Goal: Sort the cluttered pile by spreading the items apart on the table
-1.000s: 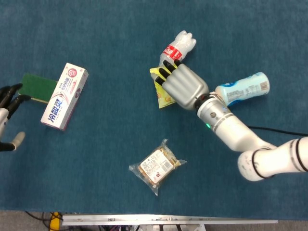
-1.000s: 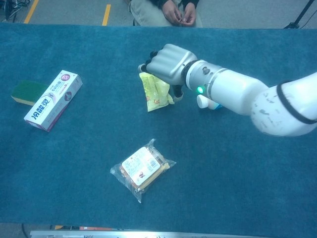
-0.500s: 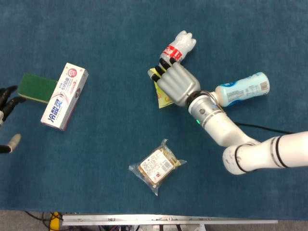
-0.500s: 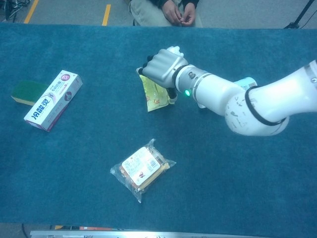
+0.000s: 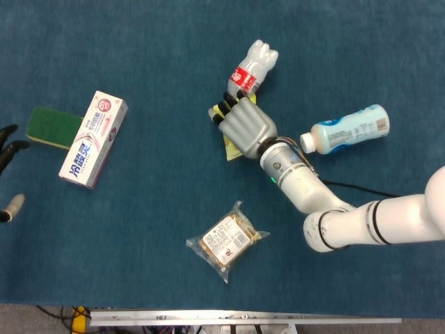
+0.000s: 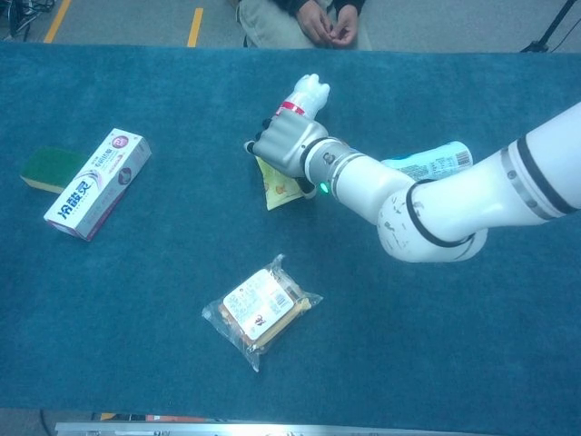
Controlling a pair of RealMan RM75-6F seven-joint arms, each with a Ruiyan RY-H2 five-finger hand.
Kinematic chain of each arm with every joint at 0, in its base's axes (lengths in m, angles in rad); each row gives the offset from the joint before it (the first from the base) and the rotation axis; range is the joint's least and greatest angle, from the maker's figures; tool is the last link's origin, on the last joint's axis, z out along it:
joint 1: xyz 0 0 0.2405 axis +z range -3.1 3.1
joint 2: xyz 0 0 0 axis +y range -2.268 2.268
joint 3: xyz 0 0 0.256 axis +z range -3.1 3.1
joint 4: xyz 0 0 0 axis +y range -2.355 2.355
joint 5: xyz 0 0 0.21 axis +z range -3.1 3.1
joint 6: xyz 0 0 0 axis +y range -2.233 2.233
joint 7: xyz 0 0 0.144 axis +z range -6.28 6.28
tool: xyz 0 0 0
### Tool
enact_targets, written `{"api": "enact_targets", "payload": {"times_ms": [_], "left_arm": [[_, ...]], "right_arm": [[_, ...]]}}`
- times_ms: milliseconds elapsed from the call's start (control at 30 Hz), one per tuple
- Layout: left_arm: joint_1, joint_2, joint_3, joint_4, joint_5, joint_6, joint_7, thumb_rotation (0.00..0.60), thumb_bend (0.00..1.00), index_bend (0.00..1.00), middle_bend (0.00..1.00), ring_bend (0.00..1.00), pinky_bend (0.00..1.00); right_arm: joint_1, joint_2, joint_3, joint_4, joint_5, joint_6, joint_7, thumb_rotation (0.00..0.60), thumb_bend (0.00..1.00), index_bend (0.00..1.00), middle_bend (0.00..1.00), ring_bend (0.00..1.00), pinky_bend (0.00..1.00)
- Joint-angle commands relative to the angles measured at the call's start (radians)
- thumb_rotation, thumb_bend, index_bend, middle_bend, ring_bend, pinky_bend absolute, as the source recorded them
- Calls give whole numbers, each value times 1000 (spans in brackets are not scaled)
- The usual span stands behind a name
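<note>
Clear-wrapped snack pack (image 5: 226,241) lies nearest me on the blue tabletop (image 6: 472,345), well apart from everything else; I judge it already sorted and leave it alone. Beyond it, my right hand (image 5: 243,125) rests palm-down on the yellow sachet (image 6: 278,184), fingers together and curled over its far edge. I cannot tell whether they pinch it or only press on it. The cola bottle (image 5: 251,67) lies touching or just beside the fingertips, and the white drink bottle (image 5: 345,130) sits near the wrist. To do this step well, I would keep light downward pressure and drag the sachet toward the open cloth between the snack pack and the toothpaste box (image 5: 93,139), moving slowly so the bottle does not roll along. The green sponge (image 5: 53,127) lies partly under the box. My left hand (image 5: 8,170) shows only at the frame edge, fingers apart, holding nothing.
</note>
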Motion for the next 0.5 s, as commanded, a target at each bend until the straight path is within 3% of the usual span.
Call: {"api": "enact_targets", "payload": {"times_ms": [33, 267, 500], "left_arm": [[1, 1, 1, 4, 0, -2, -7, 600, 343, 136, 29, 10, 147], [1, -3, -1, 10, 5, -5, -17, 600, 342, 136, 29, 10, 148], [0, -8, -3, 16, 5, -8, -22, 600, 343, 136, 29, 10, 148]], "right_arm": [[-4, -14, -2, 16, -14, 11, 0, 600, 0, 221, 278, 143, 226], [-22, -35, -9, 38, -60, 25, 11, 600, 0, 403, 366, 248, 277], [-45, -29, 5, 30, -113, 28, 49, 600, 0, 447, 392, 297, 305]]}}
